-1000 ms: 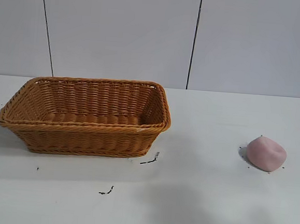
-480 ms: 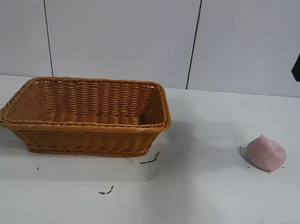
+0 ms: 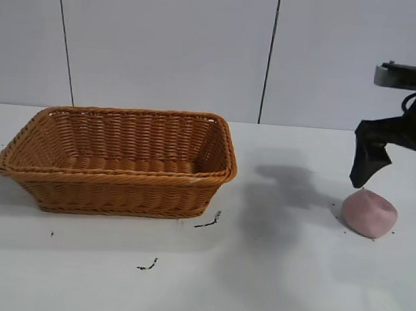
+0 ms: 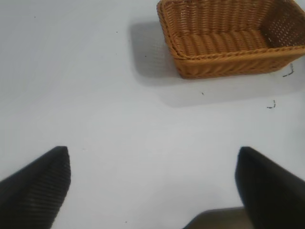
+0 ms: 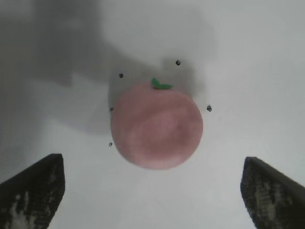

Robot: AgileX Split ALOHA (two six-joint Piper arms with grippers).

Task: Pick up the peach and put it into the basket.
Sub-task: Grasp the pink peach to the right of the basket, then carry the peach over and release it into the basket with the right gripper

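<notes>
The peach (image 3: 369, 213), a dusty-pink lump with a small green leaf, lies on the white table at the right; it also shows in the right wrist view (image 5: 157, 126). My right gripper (image 3: 397, 174) hangs open just above and behind it, its fingers (image 3: 368, 161) spread wider than the peach; in the right wrist view the gripper (image 5: 152, 191) is empty, with the peach just beyond the tips. The orange-brown wicker basket (image 3: 119, 184) stands empty at the left and shows in the left wrist view (image 4: 228, 62). My left gripper (image 4: 152, 186) is open and empty over bare table, away from the basket.
The white table (image 3: 285, 277) carries small black marks (image 3: 207, 222) in front of the basket's right corner and dots around the peach. A grey panelled wall stands behind the table.
My right arm has come into the exterior view from the upper right and dropped to just above the peach. The peach and basket have not moved.
</notes>
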